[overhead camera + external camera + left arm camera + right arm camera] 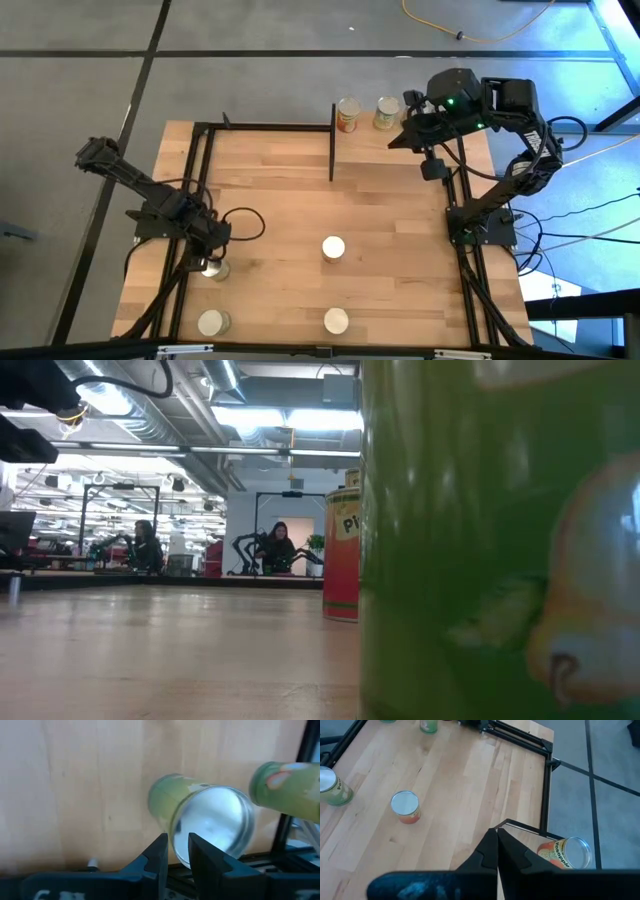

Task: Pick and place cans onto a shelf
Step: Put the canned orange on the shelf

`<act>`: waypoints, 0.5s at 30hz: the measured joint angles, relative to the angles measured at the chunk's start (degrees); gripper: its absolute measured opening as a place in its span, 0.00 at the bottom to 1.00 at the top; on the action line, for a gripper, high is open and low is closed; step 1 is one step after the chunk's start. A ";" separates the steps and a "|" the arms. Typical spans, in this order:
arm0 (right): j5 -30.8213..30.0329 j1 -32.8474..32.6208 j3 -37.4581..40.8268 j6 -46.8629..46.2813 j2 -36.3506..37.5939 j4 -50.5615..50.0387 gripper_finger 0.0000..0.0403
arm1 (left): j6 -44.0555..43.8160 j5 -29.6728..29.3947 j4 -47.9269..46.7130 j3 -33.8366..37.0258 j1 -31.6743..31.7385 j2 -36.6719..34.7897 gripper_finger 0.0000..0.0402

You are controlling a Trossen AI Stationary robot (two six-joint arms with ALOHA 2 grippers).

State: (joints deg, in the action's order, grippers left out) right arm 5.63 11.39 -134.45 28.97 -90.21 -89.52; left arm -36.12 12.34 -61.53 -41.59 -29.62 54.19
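Note:
My left gripper (211,258) (176,847) hangs over the table's near left part, pointing steeply down with a narrow gap between its fingers. Just beyond its tips a green can (205,822) (213,269) stands upright on the wood, shiny top up, untouched. A second green can (285,787) (213,322) stands nearer the front edge. Two more cans (333,247) (336,320) stand mid-table. My right gripper (496,834) is shut and holds nothing, raised at the far right over the shelf (370,150), where two cans (348,115) (386,113) stand.
A black metal frame (200,190) runs round the tabletop, and a black upright panel (332,140) stands at the shelf's left side. The low view is half filled by a close green can (490,540), with an orange-red can (342,555) behind. People sit far off in the room.

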 joint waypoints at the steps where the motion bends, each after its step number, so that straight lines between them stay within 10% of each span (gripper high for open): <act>1: 0.00 0.00 0.00 0.00 -0.02 -0.02 0.00 | 0.00 -0.45 0.01 0.04 -0.14 0.00 0.17; 15: 0.00 0.00 0.00 -0.01 -0.02 0.00 0.00 | -0.22 -0.96 1.77 2.07 -0.37 0.18 0.17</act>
State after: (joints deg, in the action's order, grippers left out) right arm 5.63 11.39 -134.45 28.96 -90.24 -89.52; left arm -36.34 11.39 -59.76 -39.51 -29.99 54.38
